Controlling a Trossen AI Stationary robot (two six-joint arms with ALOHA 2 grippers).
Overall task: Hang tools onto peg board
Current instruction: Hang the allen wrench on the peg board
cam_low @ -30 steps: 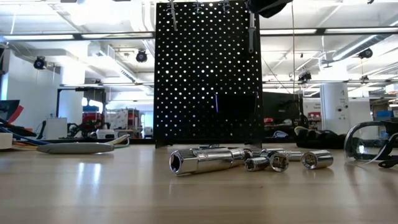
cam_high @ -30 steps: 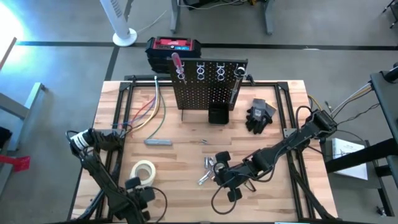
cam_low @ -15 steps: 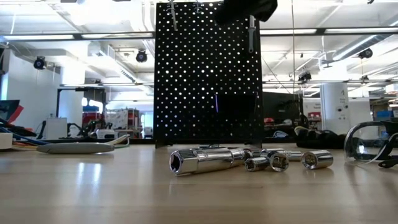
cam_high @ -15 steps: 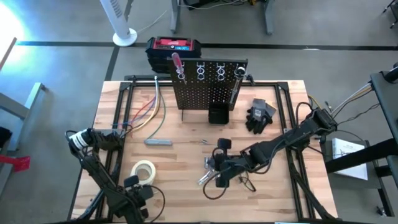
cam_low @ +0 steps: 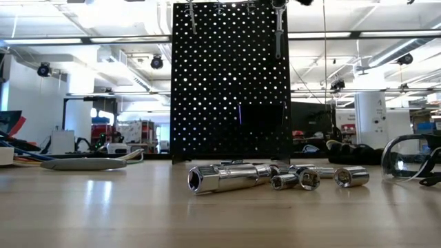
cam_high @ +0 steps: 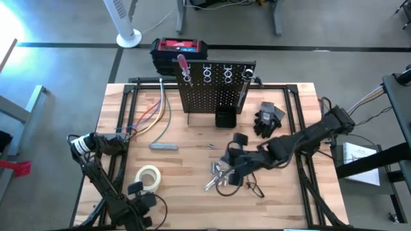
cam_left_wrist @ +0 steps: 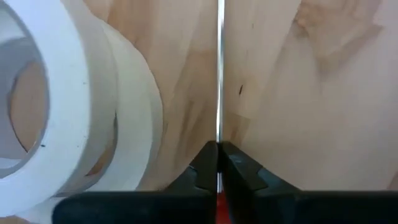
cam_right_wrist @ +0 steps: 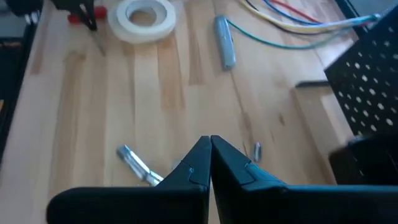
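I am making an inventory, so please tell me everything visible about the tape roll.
The tape roll is a whitish ring with an open round core, looking like paper masking tape. It lies flat on the wooden table near its front left. In the left wrist view it shows close beside the shut left claw; contact cannot be told.

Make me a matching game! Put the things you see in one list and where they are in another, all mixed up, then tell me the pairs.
Things:
1. round white tape roll
2. black gloves
3. red-and-black box
4. slim red-handled screwdriver beside the tape roll

Places:
A. behind the black perforated peg board
B. pinched in the shut left tool
C. flat on the wooden table, front left part
D. on the table, right of the peg board

Pairs: 1-C, 2-D, 3-A, 4-B
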